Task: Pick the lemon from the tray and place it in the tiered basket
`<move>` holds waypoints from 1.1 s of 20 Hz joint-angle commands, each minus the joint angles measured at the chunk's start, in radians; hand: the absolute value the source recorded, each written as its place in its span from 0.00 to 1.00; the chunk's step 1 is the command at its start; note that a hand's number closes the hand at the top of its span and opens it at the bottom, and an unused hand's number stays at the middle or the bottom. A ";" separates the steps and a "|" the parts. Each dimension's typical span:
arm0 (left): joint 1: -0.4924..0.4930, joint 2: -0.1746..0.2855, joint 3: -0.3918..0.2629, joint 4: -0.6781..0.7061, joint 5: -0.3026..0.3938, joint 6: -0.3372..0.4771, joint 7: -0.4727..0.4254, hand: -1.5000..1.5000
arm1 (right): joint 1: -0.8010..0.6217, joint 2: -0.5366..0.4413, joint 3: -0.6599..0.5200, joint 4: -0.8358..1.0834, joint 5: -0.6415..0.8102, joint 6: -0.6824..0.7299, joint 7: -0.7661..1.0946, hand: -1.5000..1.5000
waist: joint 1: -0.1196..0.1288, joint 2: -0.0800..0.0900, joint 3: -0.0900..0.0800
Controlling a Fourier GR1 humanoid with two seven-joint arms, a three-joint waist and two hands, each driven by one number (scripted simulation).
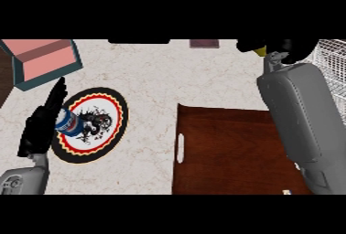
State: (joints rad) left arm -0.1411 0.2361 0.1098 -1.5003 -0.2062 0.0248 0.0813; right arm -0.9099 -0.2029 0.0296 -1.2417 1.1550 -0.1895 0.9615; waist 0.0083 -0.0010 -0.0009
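R hand [283,45] curled round lemon [259,53], only yellow sliver showing. Lemon off tray [229,155], just left of tiered basket [331,64]. Basket lies to hand's right, so next move prob. short rightward carry. L hand [42,121] open, resting well left of basket.

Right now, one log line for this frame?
right hand shut on lemon, near tiered basket | left hand open, resting by plate | tray: no lemon visible
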 commanded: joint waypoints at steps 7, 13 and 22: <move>-0.043 -0.028 0.001 0.071 -0.021 0.024 -0.019 0.50 | -0.086 -0.134 -0.157 0.009 -0.144 0.128 -0.110 1.00 | -0.007 0.002 0.001; -0.034 -0.017 0.017 0.074 -0.021 0.020 -0.047 0.50 | -0.083 -0.255 -0.166 0.221 -0.103 0.114 -0.271 1.00 | 0.000 0.004 0.001; 0.014 -0.031 -0.002 0.025 -0.024 0.013 -0.046 0.50 | -0.084 -0.475 -0.157 0.459 0.047 0.105 -0.357 1.00 | 0.010 0.007 0.001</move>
State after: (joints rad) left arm -0.1510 0.2256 0.1233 -1.4576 -0.2109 0.0171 0.0388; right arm -0.9914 -0.5815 -0.1066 -0.8755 1.1723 -0.0788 0.6601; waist 0.0161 0.0056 -0.0002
